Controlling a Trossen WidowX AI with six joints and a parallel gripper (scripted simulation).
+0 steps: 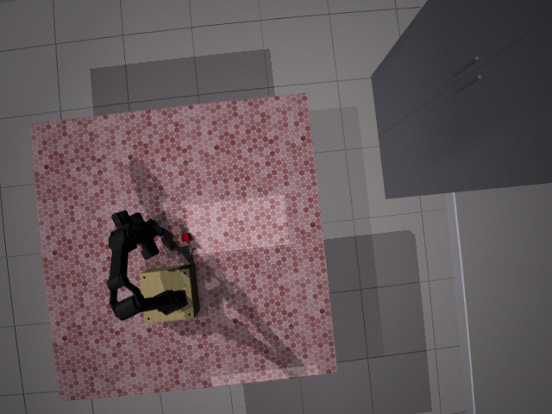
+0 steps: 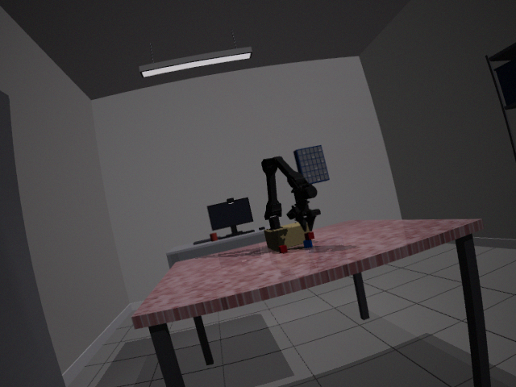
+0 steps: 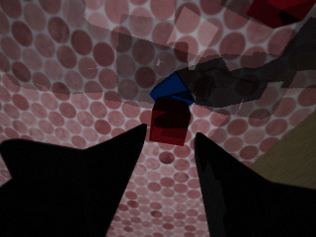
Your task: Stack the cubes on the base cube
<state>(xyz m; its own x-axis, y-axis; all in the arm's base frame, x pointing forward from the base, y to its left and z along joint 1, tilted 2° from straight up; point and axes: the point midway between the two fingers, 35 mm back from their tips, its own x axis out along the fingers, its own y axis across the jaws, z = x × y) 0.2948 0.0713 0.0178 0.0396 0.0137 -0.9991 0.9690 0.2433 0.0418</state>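
The blue cube (image 1: 161, 232) (image 2: 308, 243) (image 3: 170, 88) stands on the table as the base. One red cube (image 2: 310, 235) (image 3: 168, 133) sits over its top in the exterior view, a little to one side; in the wrist view it covers part of the blue cube. Whether it lies fully level is too small to tell. My gripper (image 2: 309, 229) (image 3: 170, 132) is open around this red cube, with narrow gaps showing beside it in the wrist view. The other red cube (image 1: 185, 236) (image 2: 283, 248) (image 3: 281, 11) lies on the table, apart from the blue one.
The tan mounting block (image 1: 153, 285) (image 2: 293, 235) (image 3: 291, 158) under the arm stands close to the cubes. The pink table (image 1: 249, 147) (image 2: 233, 275) carries everything. A grey cabinet (image 1: 445, 134) stands beyond the table in the top view.
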